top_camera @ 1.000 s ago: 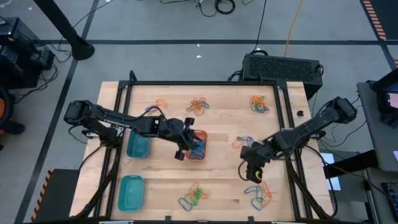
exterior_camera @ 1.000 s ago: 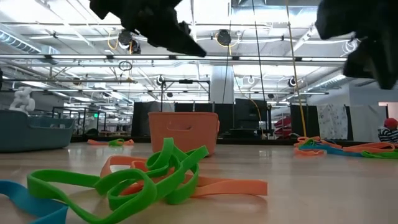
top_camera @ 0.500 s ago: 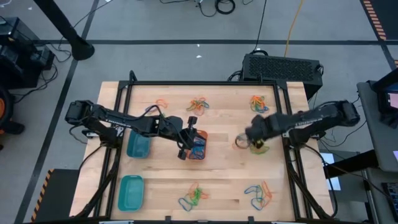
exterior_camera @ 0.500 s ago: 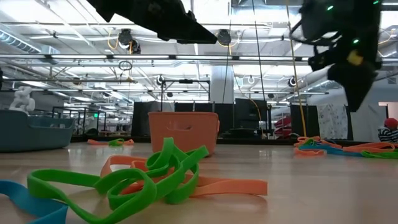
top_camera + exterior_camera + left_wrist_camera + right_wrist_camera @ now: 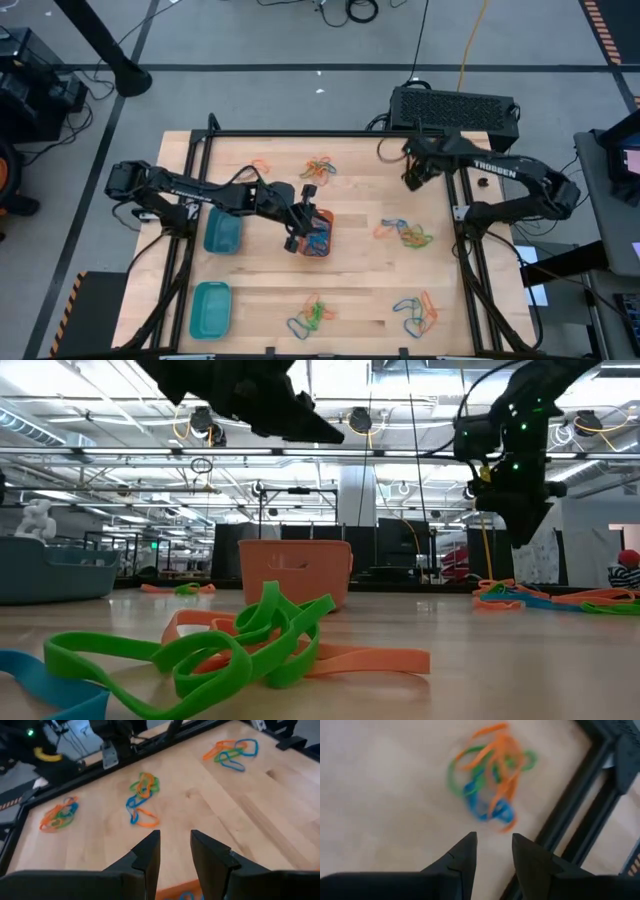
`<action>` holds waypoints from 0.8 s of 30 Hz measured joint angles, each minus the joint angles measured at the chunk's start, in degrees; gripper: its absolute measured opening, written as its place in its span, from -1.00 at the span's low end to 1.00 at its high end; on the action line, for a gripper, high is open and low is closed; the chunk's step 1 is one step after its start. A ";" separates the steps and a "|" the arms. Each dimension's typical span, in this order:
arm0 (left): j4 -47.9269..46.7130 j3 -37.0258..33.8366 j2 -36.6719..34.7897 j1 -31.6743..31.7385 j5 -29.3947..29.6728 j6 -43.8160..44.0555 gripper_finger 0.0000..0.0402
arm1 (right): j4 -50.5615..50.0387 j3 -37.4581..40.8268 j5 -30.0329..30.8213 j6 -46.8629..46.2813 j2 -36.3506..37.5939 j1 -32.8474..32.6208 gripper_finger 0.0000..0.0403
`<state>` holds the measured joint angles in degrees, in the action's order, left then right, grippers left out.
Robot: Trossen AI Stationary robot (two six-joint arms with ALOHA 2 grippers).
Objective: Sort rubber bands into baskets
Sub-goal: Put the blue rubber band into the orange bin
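The orange basket (image 5: 320,238) stands mid-table with several rubber bands in it; it also shows in the low view (image 5: 295,570). A blue-teal basket (image 5: 222,232) stands to its left and a teal rectangular basket (image 5: 211,308) at the near left. My left gripper (image 5: 306,222) hovers over the orange basket's left side, slightly open and empty (image 5: 175,845). My right gripper (image 5: 411,176) hangs above the far-right pile of orange, green and blue bands (image 5: 490,780), slightly open, with nothing between its fingers (image 5: 493,845). It points down in the low view (image 5: 520,525).
Loose piles of bands lie at the far middle (image 5: 320,168), right middle (image 5: 405,232), near middle (image 5: 312,315) and near right (image 5: 415,312). A small orange band (image 5: 262,163) lies at the far left. A black frame rail (image 5: 570,805) runs beside the far-right pile.
My right gripper has swung from the near right of the table toward the far edge, past the right-middle pile, and now hangs over the far-right pile. The piles and baskets have stayed where they were.
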<state>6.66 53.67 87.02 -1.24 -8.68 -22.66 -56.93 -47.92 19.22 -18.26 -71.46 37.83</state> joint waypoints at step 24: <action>13.38 -8.41 0.00 10.17 -11.68 9.90 -0.42 | 10.34 3.54 -10.62 13.61 -8.15 16.10 -0.42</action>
<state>20.04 45.25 87.02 8.93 -20.36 -12.75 -46.59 -44.38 8.60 -4.65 -79.62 53.93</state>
